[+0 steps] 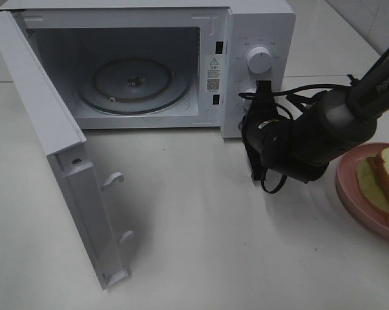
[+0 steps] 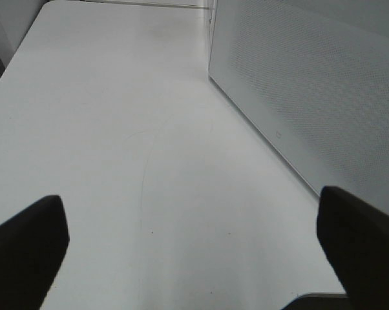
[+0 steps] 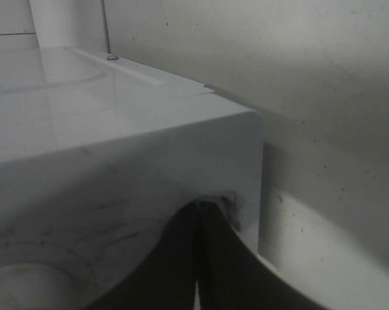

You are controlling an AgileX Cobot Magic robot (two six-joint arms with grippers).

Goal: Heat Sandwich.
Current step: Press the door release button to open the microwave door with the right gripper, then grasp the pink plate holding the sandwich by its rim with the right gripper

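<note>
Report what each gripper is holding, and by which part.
Nothing is held. The left gripper is open over the table; the right gripper is shut, empty, by the microwave. The sandwich lies on its plate.

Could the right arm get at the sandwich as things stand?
Probably yes: the sandwich lies uncovered on its plate beside that arm, nothing between. The right hand, shut, points at the microwave panel and must turn round.

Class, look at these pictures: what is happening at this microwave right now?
The microwave stands with its door wide open and its glass turntable bare. The sandwich sits on its pink plate at the right, untouched. The right gripper, shut, is at the control panel by the lower knob. The left gripper is open above the table.
</note>
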